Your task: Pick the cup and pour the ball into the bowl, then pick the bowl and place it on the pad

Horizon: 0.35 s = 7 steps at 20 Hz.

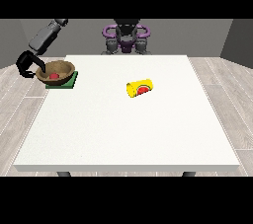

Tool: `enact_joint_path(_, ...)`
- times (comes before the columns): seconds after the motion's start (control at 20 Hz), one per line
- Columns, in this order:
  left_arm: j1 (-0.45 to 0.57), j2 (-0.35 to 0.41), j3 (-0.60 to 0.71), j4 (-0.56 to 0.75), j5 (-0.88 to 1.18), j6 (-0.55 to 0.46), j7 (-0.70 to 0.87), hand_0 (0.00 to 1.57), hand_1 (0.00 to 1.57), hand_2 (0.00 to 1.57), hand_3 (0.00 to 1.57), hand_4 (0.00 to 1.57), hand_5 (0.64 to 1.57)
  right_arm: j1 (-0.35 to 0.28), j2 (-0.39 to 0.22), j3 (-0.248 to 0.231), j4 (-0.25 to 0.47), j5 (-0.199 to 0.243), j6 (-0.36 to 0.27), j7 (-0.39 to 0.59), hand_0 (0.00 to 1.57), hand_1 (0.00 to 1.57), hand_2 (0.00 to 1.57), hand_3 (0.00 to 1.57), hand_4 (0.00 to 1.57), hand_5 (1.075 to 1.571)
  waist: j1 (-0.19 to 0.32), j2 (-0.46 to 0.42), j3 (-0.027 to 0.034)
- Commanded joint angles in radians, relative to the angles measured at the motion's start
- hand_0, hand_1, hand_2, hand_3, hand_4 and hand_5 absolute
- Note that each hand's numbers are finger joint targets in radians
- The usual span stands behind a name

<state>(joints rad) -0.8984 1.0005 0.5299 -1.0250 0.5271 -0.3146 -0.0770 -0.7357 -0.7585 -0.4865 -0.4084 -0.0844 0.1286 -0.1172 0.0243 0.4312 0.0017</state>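
One hand (27,65), at the view's left, curls its fingers over the bowl's (65,65) rim; the bowl, holding the red ball (54,76), sits on the green pad (71,82). The yellow cup (140,89) lies tipped mid-table.

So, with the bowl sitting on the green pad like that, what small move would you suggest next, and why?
Probably open the hand at the view's left and draw it away. The bowl, with the red ball inside, seems to rest on the green pad, and the yellow cup lies on its side on the table, so letting go looks like what remains.
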Motion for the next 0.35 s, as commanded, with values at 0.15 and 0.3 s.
enact_joint_path(0.15,-0.001,-0.005,-0.013,0.033,-0.006,0.001,-0.027,0.0,0.0,0.0,0.0,0.0,1.515,-0.075,-0.031,-0.001,-0.02,-0.015,0.0,0.06,0.32,0.32,0.4,0.52,0.0,1.493,-0.025,-0.009,-0.0013)
enact_joint_path(0.3,0.045,-0.015,-0.028,0.063,-0.018,-0.019,-0.016,0.0,0.0,0.0,0.0,0.0,1.515,-0.088,-0.094,-0.005,-0.017,-0.033,0.078,0.155,0.13,0.13,0.28,0.38,0.0,1.467,-0.022,-0.097,-0.0022)
